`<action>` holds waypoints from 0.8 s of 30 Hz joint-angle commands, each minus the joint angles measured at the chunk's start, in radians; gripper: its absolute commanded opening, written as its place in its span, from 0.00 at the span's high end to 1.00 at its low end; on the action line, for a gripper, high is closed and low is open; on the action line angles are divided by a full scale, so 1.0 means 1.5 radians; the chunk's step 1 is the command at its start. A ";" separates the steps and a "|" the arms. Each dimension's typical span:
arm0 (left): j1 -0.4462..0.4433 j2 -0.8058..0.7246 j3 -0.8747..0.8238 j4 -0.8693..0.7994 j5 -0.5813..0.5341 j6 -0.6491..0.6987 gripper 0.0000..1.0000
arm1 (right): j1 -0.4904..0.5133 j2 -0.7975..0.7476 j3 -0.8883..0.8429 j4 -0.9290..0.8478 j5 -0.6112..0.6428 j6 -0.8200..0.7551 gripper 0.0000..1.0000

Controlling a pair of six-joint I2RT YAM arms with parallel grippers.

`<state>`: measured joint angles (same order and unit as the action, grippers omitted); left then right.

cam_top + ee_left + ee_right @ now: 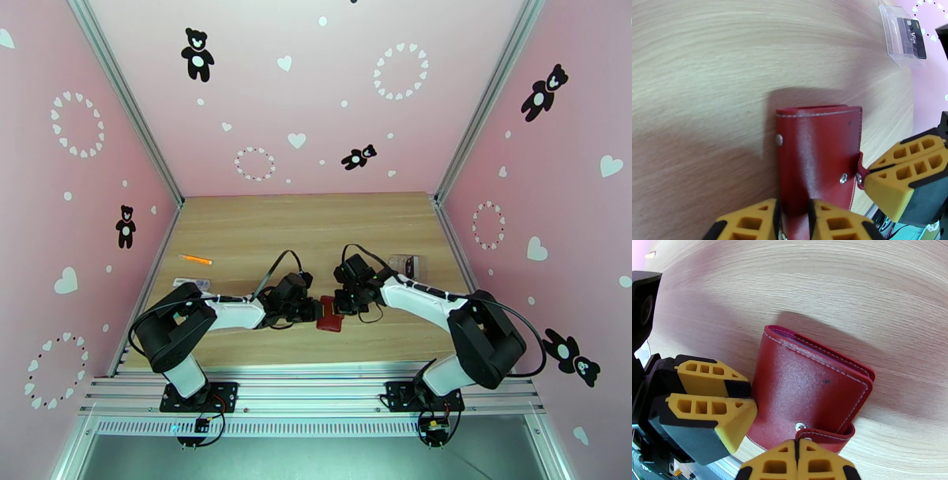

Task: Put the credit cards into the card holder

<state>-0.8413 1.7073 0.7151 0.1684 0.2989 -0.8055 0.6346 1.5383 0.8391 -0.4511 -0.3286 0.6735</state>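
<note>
The wallet (329, 314) is close to the near edge of the surface (711, 79), about midway between its left and right edges, with both arms meeting over it. It is folded shut, red cover up, and casts a broad shadow on the wood. Whether it rests flat or is lifted a little, I cannot tell.

The left gripper (794, 215) is narrowed onto the wallet's left edge, with the leather running in between its yellow fingers (750, 221). The right gripper (798, 456) is pinched closed, its fingertips meeting on the snap tab (825, 436) that sticks out from the wallet's side. A metal stud (801, 425) shows on the cover just beside the tab.

A clear case (892, 35) lies well apart, farther back and near the right edge, with a dark card (914, 37) in it. Near the left edge lie an orange pen (195, 259) and a white strip (192, 282).
</note>
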 commanded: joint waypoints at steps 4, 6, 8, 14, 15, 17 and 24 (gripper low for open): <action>-0.007 0.004 -0.009 0.011 -0.007 -0.002 0.74 | 0.004 0.028 -0.007 0.009 -0.010 0.003 1.00; -0.007 0.006 -0.009 0.013 -0.007 -0.003 0.74 | 0.003 0.029 -0.008 0.010 -0.011 0.003 1.00; -0.007 0.008 -0.010 0.015 -0.007 -0.003 0.74 | 0.003 0.029 -0.008 0.010 -0.011 0.002 1.00; -0.007 0.012 -0.008 0.016 -0.006 -0.004 0.74 | 0.004 0.024 -0.011 0.013 -0.014 0.002 1.00; -0.007 0.012 -0.007 0.016 -0.006 -0.003 0.74 | 0.004 0.026 -0.010 0.014 -0.014 0.002 1.00; -0.007 0.012 -0.007 0.016 -0.005 -0.004 0.74 | 0.004 0.033 -0.009 0.015 -0.013 0.002 1.00; -0.007 0.014 -0.006 0.016 -0.005 -0.003 0.74 | 0.011 0.052 -0.008 0.024 -0.016 0.004 1.00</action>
<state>-0.8413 1.7123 0.7151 0.1722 0.2989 -0.8055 0.6353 1.5780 0.8383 -0.4221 -0.3511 0.6735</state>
